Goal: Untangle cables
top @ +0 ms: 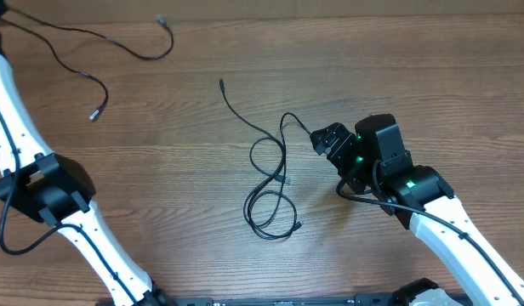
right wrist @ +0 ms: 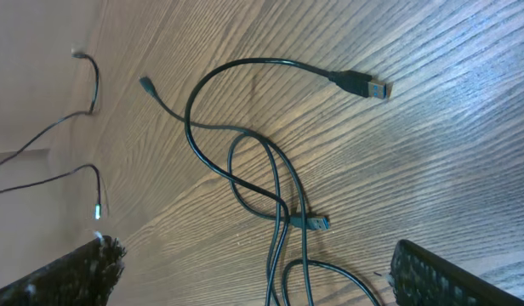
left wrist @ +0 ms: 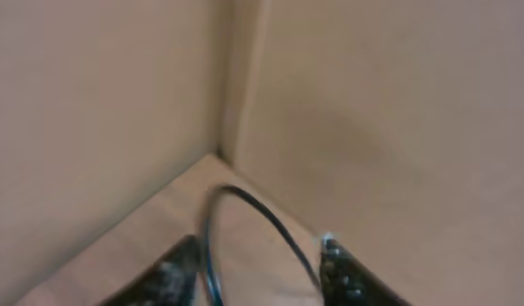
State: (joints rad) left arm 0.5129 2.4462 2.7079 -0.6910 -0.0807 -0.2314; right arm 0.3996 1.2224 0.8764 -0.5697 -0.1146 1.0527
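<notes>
A tangle of thin black cables (top: pixel 269 189) lies in loose loops at the table's middle. One end reaches up-left to a small tip (top: pixel 221 82). A USB plug (right wrist: pixel 364 85) lies right beside my right gripper (top: pixel 320 141). In the right wrist view that gripper (right wrist: pixel 262 280) is open and empty, hovering just above the loops (right wrist: pixel 279 195) and a small plug (right wrist: pixel 313 223). Two more cables lie at the far left: one long (top: pixel 117 47), one with a silvery tip (top: pixel 93 115). My left gripper (left wrist: pixel 258 263) is open with a black cable (left wrist: pixel 262 217) arcing between its fingers; it is out of the overhead view.
The left arm (top: pixel 41 187) stands along the table's left side. The left wrist view faces a corner of plain beige walls (left wrist: pixel 224 127). The right arm (top: pixel 415 191) comes in from the bottom right.
</notes>
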